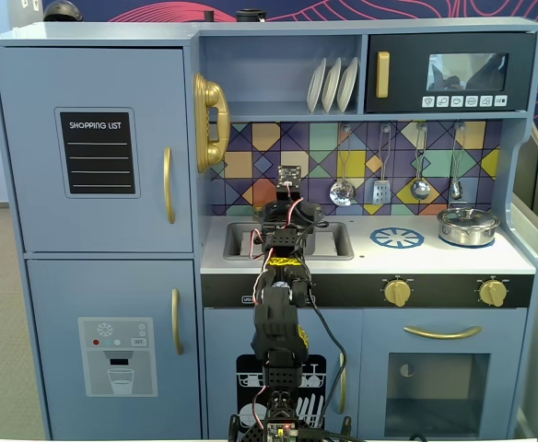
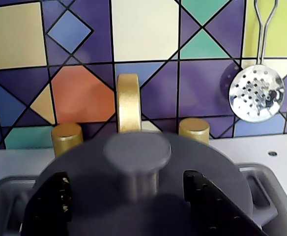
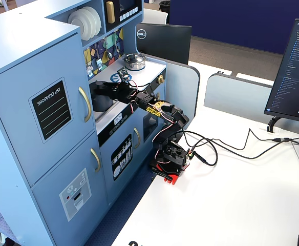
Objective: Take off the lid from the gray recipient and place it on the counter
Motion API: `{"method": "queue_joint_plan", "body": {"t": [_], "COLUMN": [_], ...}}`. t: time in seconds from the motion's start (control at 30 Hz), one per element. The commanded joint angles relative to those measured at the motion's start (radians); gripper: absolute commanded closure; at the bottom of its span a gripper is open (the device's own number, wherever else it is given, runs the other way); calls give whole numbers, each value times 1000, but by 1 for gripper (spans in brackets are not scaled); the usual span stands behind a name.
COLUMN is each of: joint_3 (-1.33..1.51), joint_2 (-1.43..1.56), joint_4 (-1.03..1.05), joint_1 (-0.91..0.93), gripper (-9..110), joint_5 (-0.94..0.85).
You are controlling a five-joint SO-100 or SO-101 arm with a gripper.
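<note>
In the wrist view we are holding our pincer spread wide, one finger on each side of the knob without touching it, while the lid is sitting directly beneath us on the gray pot in the sink.

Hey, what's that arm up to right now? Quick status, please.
Gripper open, fingers either side of the lid knob. Lid still on the gray pot in the sink. Nothing in the way; silver pot far off.
</note>
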Motion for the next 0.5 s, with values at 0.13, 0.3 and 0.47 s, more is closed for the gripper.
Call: {"method": "queue_joint_plan", "body": {"t": [0.13, 0.3, 0.47], "joint_3": [-137, -155, -155], "joint_2": [-83, -103, -104], "joint_4": [-41, -44, -43], "joint_1": [14, 8, -15], "gripper": [82, 84, 99], "joint_5": [6, -2, -35]}}
